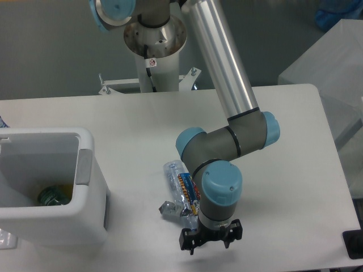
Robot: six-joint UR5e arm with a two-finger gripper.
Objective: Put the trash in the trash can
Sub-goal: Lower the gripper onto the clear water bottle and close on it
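Observation:
A crushed clear plastic bottle (175,182) lies on the white table, running from upper left to lower right. The blue-and-yellow snack packet (189,190) lies against it and is mostly covered by my arm. A small crumpled silvery wrapper piece (169,209) sits just left of the bottle. My gripper (210,242) hangs over the bottle's lower end, jaws spread and open with nothing seen between them; that end of the bottle is hidden. The white trash can (85,140) stands at the left table edge, well apart from the gripper.
Inside the trash can lies some trash with a green cap (53,196). The robot's base pedestal (154,48) stands behind the table. A black object (354,243) sits at the lower right corner. A covered white surface (340,56) rises at the far right.

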